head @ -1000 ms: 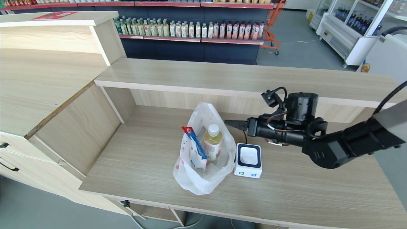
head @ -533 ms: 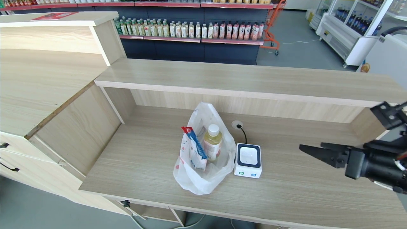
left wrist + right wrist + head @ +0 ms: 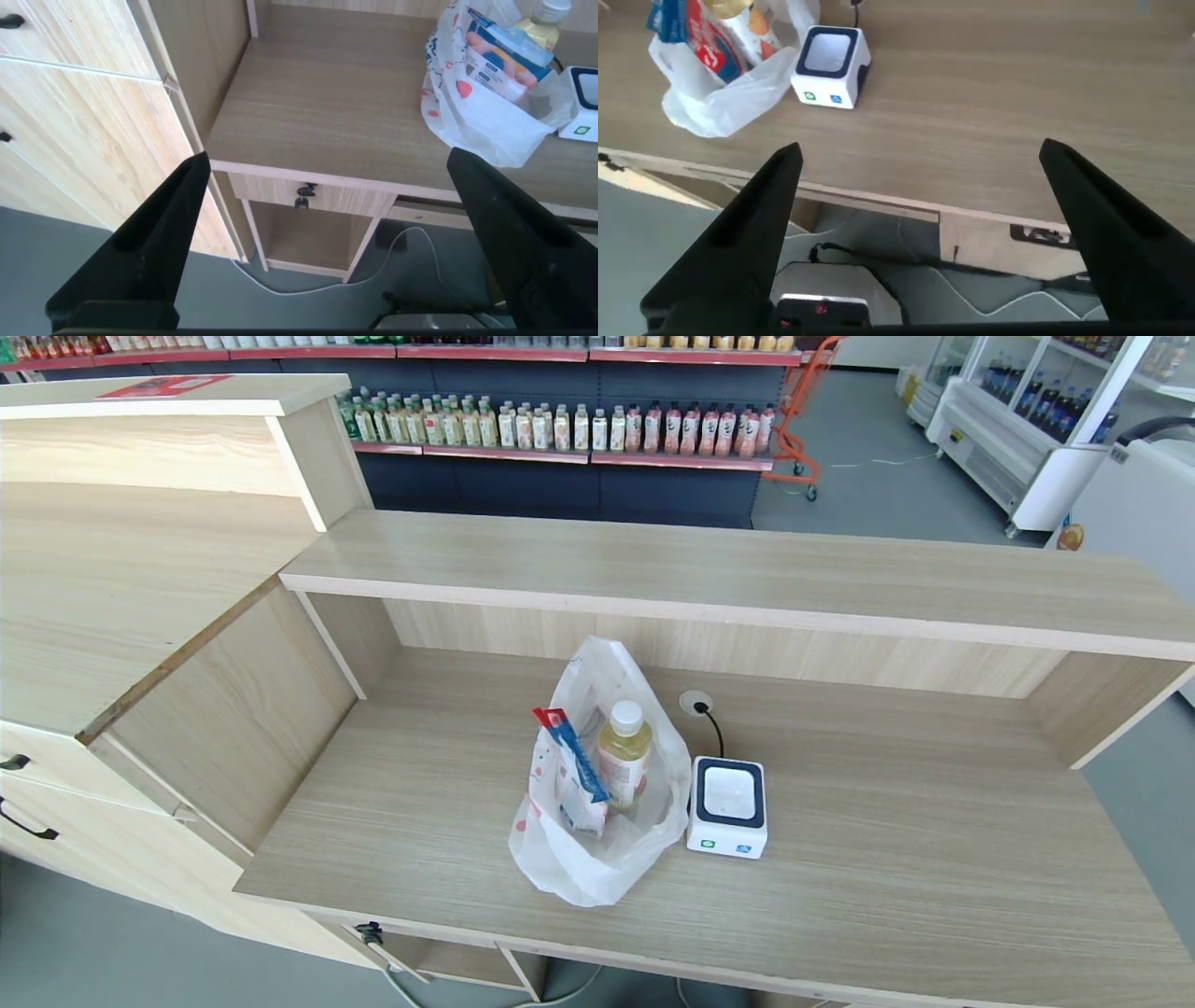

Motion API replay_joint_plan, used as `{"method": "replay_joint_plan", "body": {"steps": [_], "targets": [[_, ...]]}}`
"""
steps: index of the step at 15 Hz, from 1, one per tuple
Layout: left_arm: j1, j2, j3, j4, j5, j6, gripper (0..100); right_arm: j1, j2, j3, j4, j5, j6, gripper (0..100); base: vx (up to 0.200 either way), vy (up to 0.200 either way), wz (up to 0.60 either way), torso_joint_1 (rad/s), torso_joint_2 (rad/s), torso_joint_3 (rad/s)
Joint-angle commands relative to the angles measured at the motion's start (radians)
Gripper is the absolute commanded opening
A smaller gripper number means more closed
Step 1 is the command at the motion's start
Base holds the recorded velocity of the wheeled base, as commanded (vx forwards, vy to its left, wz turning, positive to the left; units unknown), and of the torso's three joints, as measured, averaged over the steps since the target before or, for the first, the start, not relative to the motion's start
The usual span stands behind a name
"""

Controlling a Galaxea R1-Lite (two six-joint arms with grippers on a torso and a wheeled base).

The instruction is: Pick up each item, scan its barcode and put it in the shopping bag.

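1. The white translucent plastic shopping bag (image 3: 560, 868) stood open on the light wood-grain counter (image 3: 887, 859), just beside the white square barcode scanner (image 3: 728, 807).
2. Inside it stood a white-capped bottle (image 3: 624, 756) of yellow drink and a red-and-blue packet (image 3: 571, 765).
3. The left gripper (image 3: 327, 159) hung before the counter's near edge, black fingers spread wide, empty.
4. The right gripper (image 3: 920, 147) was likewise spread wide and empty.
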Motion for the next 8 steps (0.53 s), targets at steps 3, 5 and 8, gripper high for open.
{"method": "replay_joint_plan", "body": {"steps": [3, 5, 8], "targets": [[0.0, 0.0, 0.0, -0.001, 0.0, 0.0, 100, -0.025, -0.247, 0.045, 0.106, -0.164, -0.048, 100, 0.0, 0.0, 0.0, 0.0, 0.0, 0.0], [0.0, 0.0, 0.0, -0.001, 0.0, 0.0, 100, -0.025, -0.248, 0.045, 0.106, -0.164, -0.052, 100, 0.0, 0.0, 0.0, 0.0, 0.0, 0.0], [0.0, 0.0, 0.0, -0.001, 0.0, 0.0, 100, -0.025, -0.248, 0.045, 0.106, -0.164, -0.039, 100, 0.0, 0.0, 0.0, 0.0, 0.0, 0.0]]}}
